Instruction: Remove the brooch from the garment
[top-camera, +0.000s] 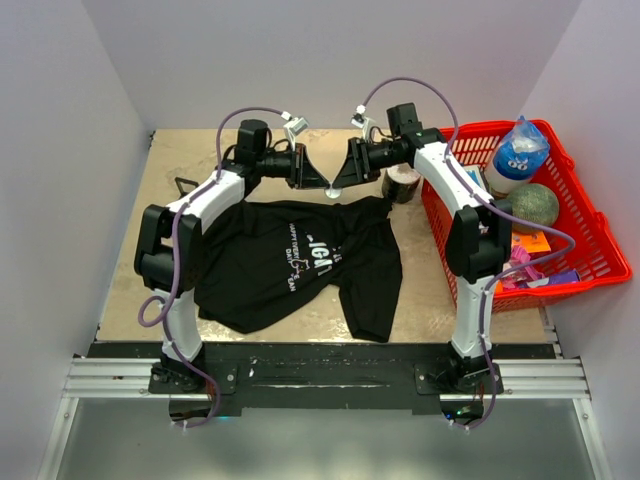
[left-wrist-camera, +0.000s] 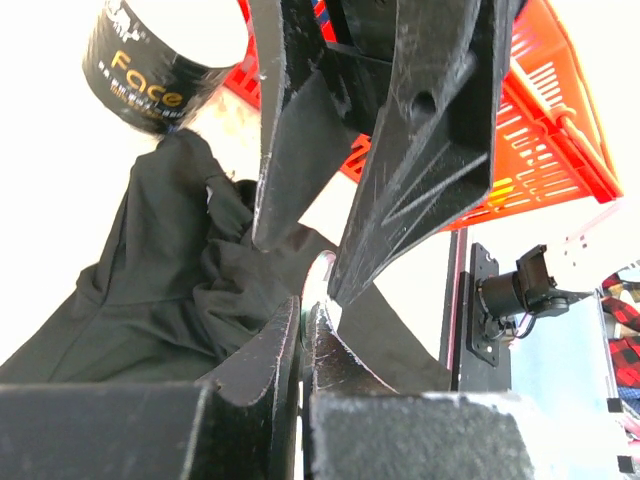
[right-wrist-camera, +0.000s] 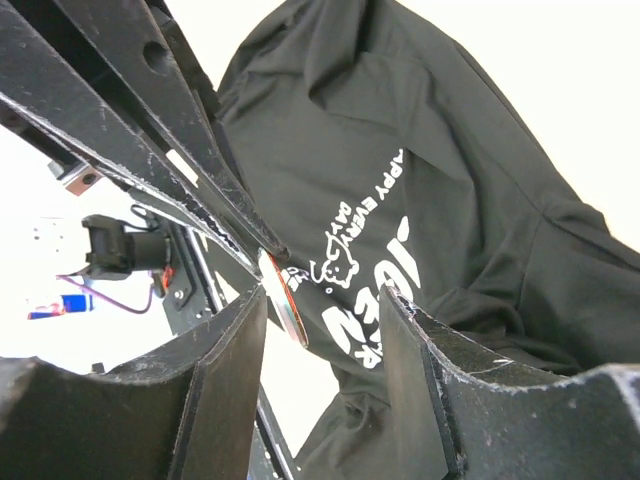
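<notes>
The black T-shirt (top-camera: 290, 265) with white lettering lies crumpled on the table, also in the left wrist view (left-wrist-camera: 150, 290) and the right wrist view (right-wrist-camera: 470, 180). What shows as the brooch is a thin round disc with a reddish rim (right-wrist-camera: 285, 300), just over the shirt's far edge (top-camera: 333, 190). My left gripper (top-camera: 325, 183) (left-wrist-camera: 305, 305) is shut on the disc's edge. My right gripper (top-camera: 342, 183) (right-wrist-camera: 325, 295) faces it, open, its fingers on either side of the disc. I cannot tell if the disc still touches the cloth.
A dark jar (top-camera: 404, 183) (left-wrist-camera: 150, 75) stands just right of the grippers. A red basket (top-camera: 590, 240) (left-wrist-camera: 560, 120) with a bottle, a ball and other items fills the right side. A small black open-frame piece (top-camera: 185, 186) lies on the table at the far left.
</notes>
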